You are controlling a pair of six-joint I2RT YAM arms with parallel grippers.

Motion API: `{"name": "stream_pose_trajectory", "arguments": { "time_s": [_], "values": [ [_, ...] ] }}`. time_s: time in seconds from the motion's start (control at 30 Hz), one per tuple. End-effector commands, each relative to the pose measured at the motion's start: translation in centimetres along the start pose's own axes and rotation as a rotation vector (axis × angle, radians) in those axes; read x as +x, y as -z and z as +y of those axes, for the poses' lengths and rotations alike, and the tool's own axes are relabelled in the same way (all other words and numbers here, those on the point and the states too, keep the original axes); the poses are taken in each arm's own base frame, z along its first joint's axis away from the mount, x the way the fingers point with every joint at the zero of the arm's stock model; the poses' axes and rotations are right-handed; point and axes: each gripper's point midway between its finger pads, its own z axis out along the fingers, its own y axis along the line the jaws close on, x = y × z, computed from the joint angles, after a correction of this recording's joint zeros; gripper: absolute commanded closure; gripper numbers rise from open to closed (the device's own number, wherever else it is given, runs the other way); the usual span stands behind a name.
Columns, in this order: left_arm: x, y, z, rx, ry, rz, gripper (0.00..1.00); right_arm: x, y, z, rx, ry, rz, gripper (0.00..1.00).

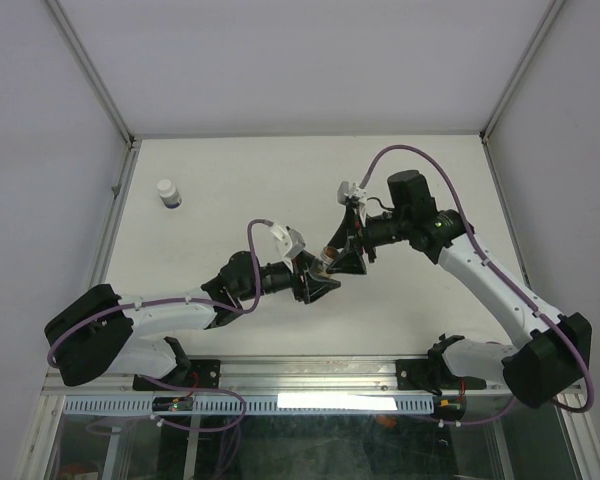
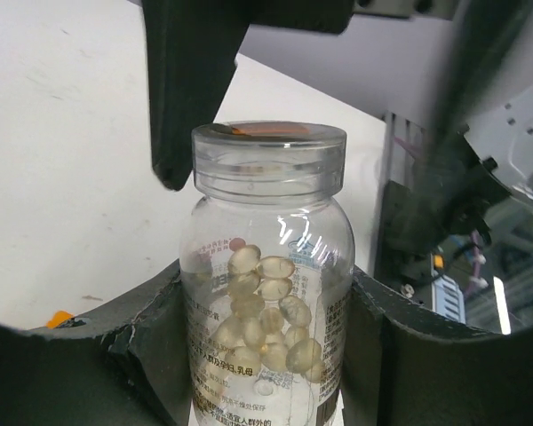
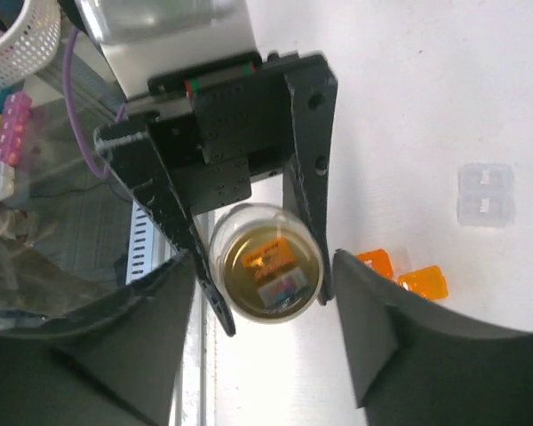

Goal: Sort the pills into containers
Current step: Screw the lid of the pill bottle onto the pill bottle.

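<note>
Base of clear vial cut off at frame edge. Chinese print on its side too small to read. Left pincer, half closed, clamps vial over table; pale yellow oval pills fill lower half. Right pincer flanks clear cap; contact cannot be told.

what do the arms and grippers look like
The left arm and right arm have white links, black joints and bases; a purple cable loops along each. The left gripper and right gripper are black with wedge-shaped fingers, each topped by a white camera block.
</note>
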Motion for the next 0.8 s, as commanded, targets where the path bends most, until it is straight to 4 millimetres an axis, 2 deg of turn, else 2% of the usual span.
{"name": "stream_pose_trajectory", "arguments": {
  "time_s": [0.0, 0.03, 0.13, 0.27, 0.33, 0.47, 0.5, 0.53, 0.67, 0.77],
  "values": [
    [-5.5, -0.3, 0.5, -0.058, -0.074, -0.197, 1.0, -2.7, 1.1, 0.1, 0.006, -0.034, -0.077, 0.14],
    [-5.4, -0.1, 0.2, -0.045, -0.076, -0.194, 1.0, -3.6, 2.1, 0.4, -0.006, -0.015, -0.116, 0.03],
    [-4.7, 0.6, -0.9, 0.009, -0.07, -0.165, 1.0, -5.4, 5.0, 0.7, -0.016, 0.017, -0.222, 0.01],
    [-4.3, 1.4, -2.3, 0.065, -0.019, -0.147, 1.0, -5.5, 7.1, 1.5, -0.01, 0.053, -0.296, 0.01],
    [-4.8, 1.9, -3.0, 0.086, 0.01, -0.157, 1.0, -5.1, 7.4, 1.5, 0.018, 0.086, -0.316, 0.01],
    [-5.9, 2.5, -4.0, 0.108, 0.069, -0.177, 1.0, -4.9, 7.8, 3.4, 0.037, 0.195, -0.338, 0.01],
    [-6.3, 2.6, -4.2, 0.115, 0.08, -0.19, 1.0, -5.0, 7.9, 3.3, 0.074, 0.169, -0.35, 0.01],
    [-6.7, 2.8, -4.5, 0.125, 0.091, -0.206, 1.0, -5.2, 8.2, 2.0, 0.167, 0.176, -0.367, 0.01],
    [-8.2, 3.5, -5.1, 0.143, 0.112, -0.272, 1.0, -3.8, 7.7, 3.6, 0.088, 0.254, -0.346, 0.02],
    [-9.2, 3.8, -5.2, 0.132, 0.099, -0.302, 0.97, -3.3, 7.4, 3.9, 0.057, 0.259, -0.335, 0.03]
  ]
}}
